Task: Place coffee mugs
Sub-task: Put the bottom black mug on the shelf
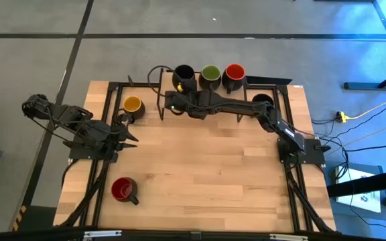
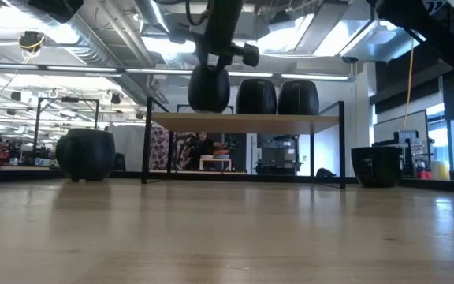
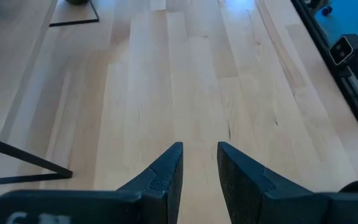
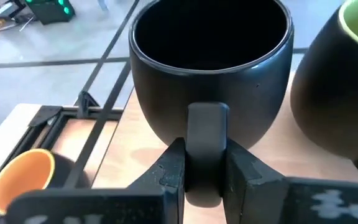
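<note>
Three black mugs stand in a row on the raised wooden shelf at the far edge: black inside, green inside, red inside. My right gripper reaches across the table and is shut on the black-inside mug. On the table stand a yellow-inside mug, a red-inside mug near the near edge, and another black mug, partly under the right arm. My left gripper hovers over bare wood at the table's left with a narrow gap between its fingers. My right gripper pinches the black-inside mug's handle between its two fingers, coming from the near side and slanting down. The mug is upright at the shelf's left end. I cannot tell whether its base rests on the shelf or hangs just above it.
The shelf's black metal frame stands on legs over the table's far part. The green-inside mug sits close beside the held one. Both arm bases occupy the table's sides. Bare wood lies in the middle.
</note>
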You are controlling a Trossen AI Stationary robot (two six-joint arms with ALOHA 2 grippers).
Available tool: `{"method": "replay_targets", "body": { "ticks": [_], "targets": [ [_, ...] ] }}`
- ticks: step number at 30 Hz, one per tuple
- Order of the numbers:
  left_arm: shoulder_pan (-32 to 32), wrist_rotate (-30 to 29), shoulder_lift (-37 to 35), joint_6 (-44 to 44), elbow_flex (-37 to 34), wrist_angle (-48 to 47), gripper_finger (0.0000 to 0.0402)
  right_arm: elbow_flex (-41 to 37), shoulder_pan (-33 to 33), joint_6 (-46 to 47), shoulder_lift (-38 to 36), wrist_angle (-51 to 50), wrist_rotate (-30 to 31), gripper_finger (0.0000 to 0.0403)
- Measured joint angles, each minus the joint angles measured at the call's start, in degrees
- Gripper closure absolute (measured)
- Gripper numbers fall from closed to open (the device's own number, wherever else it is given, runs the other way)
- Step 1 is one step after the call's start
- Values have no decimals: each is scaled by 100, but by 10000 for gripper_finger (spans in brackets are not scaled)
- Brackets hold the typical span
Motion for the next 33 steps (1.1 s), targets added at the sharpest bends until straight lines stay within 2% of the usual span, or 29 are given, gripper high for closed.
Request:
{"method": "replay_targets", "body": {
  "ticks": [33],
  "targets": [
    [0, -17, -2, 48, 0, 20, 308, -61, -417, -243, 48, -10, -222, 356]
  ]
}}
